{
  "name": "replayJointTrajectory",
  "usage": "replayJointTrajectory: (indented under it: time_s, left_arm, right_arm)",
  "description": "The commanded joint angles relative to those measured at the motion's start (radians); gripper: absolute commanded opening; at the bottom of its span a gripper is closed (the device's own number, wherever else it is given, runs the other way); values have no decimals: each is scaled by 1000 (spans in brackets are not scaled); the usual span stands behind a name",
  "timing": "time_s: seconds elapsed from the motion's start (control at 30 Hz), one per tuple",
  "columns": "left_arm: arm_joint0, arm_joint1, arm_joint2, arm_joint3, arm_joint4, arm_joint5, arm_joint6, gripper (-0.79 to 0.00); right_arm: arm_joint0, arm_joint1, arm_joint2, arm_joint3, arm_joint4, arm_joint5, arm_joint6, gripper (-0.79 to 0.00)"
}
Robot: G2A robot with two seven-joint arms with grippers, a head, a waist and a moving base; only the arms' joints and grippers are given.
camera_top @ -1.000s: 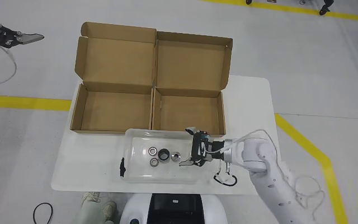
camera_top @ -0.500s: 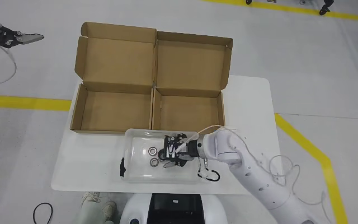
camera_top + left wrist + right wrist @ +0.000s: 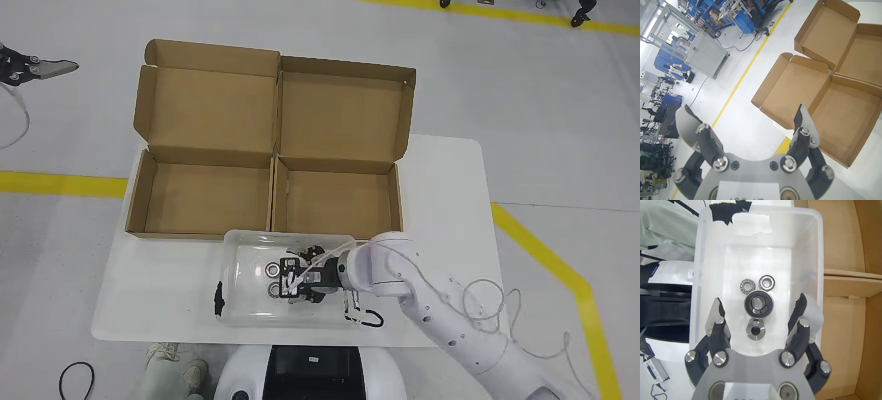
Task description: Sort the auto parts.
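Crowding is the main risk: the right gripper, jaws spread wide and holding nothing, hangs inside the clear bin at the lower middle of the top view, straddling the large black bearing. That bearing sits just beside, perhaps touching, the first small bearing and the second small bearing, with the metal sleeve close on its other side. A careless squeeze could pinch two parts at once or flick a neighbour across the bin. Round, smooth steel caught off-centre would likely slip from the pads. One finger stands near the bin's long wall on the box side, so it could catch that wall and drag the light bin along the table. Beyond that wall, in the middle of the top view, lie the left cardboard box and the right cardboard box, both open. Their front walls and the bin rim stand in the way of any carry, which calls for a clean lift. The left gripper, also spread and empty, waits at the upper left of the top view, well apart from the table
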Motion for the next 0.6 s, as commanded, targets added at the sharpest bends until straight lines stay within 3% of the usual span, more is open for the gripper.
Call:
replayJointTrajectory:
  time_s: [0.0,0.33,0.57]
  left_arm:
    - [0,0,0,0,0,0,0,0]
    - [0,0,0,0,0,0,0,0]
    - [0,0,0,0,0,0,0,0]
  right_arm:
    - [10,-4,-18,19,-14,7,8,-111]
    - [57,-25,-81,92,-29,23,13,-92]
    - [81,-35,-104,129,-44,24,-17,-129]
